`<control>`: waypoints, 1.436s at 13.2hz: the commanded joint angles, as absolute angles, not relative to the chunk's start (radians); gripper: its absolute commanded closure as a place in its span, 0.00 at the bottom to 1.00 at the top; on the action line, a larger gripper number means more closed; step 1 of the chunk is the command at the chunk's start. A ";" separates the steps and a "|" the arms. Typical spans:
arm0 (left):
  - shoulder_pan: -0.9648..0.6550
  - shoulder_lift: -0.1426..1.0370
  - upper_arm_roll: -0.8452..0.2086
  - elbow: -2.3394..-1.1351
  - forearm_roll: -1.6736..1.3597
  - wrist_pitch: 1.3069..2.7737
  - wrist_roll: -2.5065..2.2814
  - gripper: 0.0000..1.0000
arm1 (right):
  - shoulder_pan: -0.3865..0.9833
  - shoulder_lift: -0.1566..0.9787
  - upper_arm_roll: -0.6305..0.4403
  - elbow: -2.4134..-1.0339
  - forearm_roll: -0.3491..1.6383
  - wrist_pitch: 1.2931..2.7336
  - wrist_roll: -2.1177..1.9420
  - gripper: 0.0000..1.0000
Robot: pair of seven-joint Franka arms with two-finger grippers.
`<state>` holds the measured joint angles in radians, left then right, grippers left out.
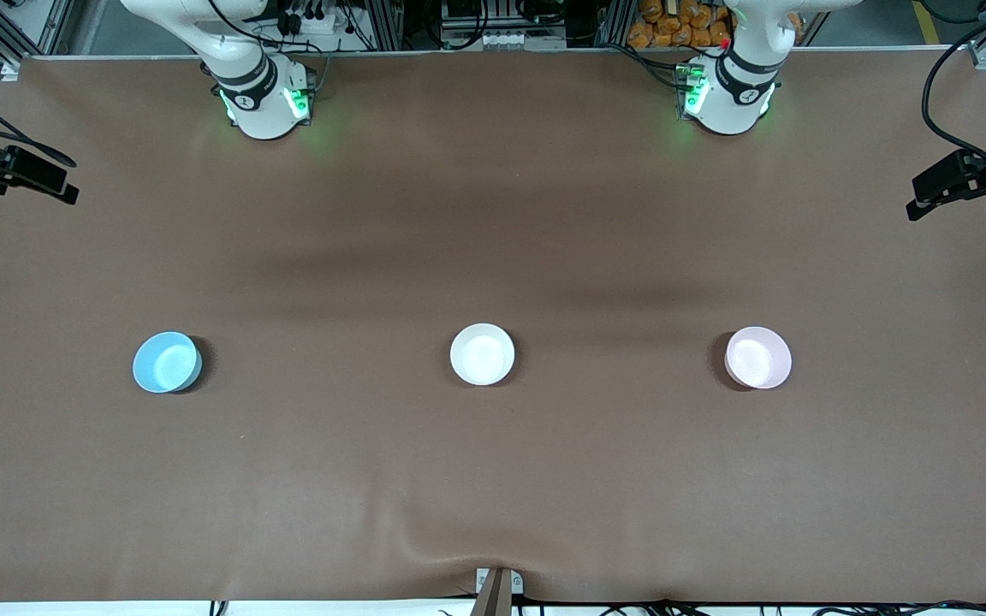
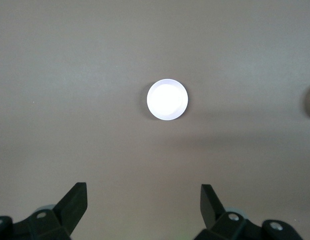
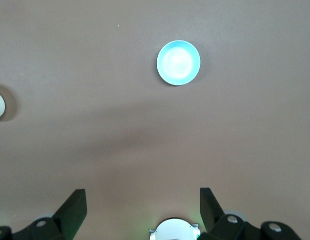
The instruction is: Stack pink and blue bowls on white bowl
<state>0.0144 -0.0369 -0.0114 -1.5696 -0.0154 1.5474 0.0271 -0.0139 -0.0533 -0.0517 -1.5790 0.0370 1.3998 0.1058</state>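
Above table, both pincers (image 2: 144,200) (image 3: 144,200) apparently wide, empty.

I see both arms held high out at the side edges of the table, and neither one reaches out over the work area. From the front camera I can make out both grippers at the sides of the view and the lower links: the right arm (image 1: 240,64) and the left arm (image 1: 741,68), each rising out of the top of the view, with green lights glowing at both bases. My left gripper (image 2: 144,205) hangs high, pointing straight down, its two dark fingers (image 2: 75,202) spread wide with nothing between them. My right gripper (image 3: 144,205) matches it: high up, facing down, fingers (image 3: 210,202) wide apart and holding nothing.
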 commanded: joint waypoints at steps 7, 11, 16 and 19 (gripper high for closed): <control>0.017 -0.032 -0.017 -1.557 -0.009 1.529 0.037 0.00 | -0.012 -0.067 -0.052 -1.551 0.025 1.371 0.109 0.00; 0.018 -0.031 -0.017 -1.571 -0.011 1.511 0.037 0.00 | -0.032 -0.048 -0.054 -1.565 0.003 1.364 0.095 0.00; 0.020 0.078 -0.017 -1.569 -0.011 1.583 0.046 0.00 | -0.035 -0.034 -0.054 -1.565 0.003 1.388 0.095 0.00; 0.023 0.184 -0.017 -1.571 -0.005 1.658 0.054 0.00 | -0.029 -0.032 -0.052 -1.563 0.003 1.381 0.095 0.00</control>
